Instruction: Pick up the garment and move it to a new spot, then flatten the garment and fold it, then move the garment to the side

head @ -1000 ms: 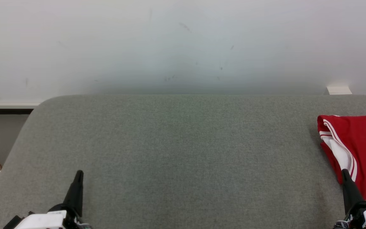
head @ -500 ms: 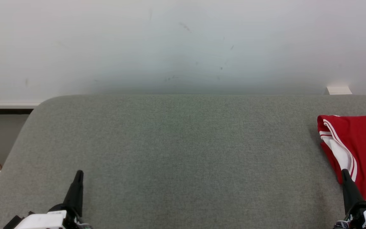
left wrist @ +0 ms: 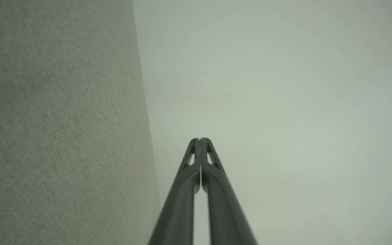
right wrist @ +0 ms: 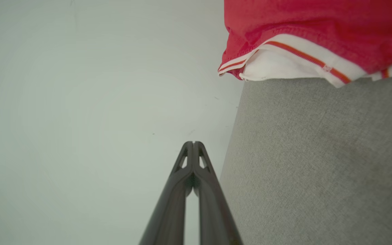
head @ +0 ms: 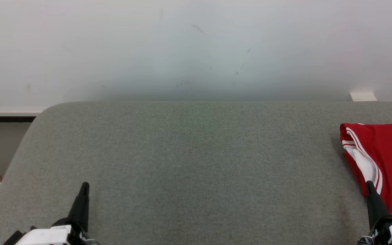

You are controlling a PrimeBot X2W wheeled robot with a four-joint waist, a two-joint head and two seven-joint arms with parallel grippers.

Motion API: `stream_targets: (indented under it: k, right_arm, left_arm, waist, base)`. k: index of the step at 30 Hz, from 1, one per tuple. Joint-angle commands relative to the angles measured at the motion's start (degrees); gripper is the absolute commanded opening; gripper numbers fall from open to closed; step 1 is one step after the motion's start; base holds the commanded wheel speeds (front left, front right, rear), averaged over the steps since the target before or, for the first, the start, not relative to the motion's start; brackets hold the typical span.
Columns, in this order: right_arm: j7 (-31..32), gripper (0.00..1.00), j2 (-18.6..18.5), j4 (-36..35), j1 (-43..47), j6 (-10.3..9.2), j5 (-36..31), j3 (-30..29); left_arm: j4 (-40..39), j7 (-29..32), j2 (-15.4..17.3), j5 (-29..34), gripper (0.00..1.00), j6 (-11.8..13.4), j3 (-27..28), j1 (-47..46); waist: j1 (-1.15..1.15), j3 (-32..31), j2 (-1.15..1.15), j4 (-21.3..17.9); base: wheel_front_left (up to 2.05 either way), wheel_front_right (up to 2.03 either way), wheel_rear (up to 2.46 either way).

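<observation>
left hand [head: 85,185] clenched, fingers pressed together, empty | right hand [head: 369,184] clenched, empty, near red garment [head: 388,153]

The left gripper [head: 85,186] sits at the lower left of the head view, its two dark fingers [left wrist: 182,204] pressed together tip to tip and leaning slightly right as they point up. The right gripper [head: 369,184] sits at the lower right, likewise closed with nothing between its fingers, leaning slightly left.
</observation>
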Motion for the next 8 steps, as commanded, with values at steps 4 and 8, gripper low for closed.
stream_targets:
  k: [4, 8]
  right_arm:
    - [0.2, 0.00, -0.1, -0.3, -0.7, -0.10, 0.1, -0.2]
    - [0.2, 0.00, -0.1, -0.3, -0.7, -0.10, 0.1, -0.2]
  left_arm:
    - [-0.2, 0.2, 0.4, -0.7, 0.00, -0.4, 0.1, -0.4]
    - [-0.2, 0.2, 0.4, -0.7, 0.00, -0.4, 0.1, -0.4]
  waist:
    - [0.00, 0.0, 0.00, 0.0]
    - [0.00, 0.0, 0.00, 0.0]
  base:
    - [0.00, 0.00, 0.00]
    - [0.00, 0.00, 0.00]
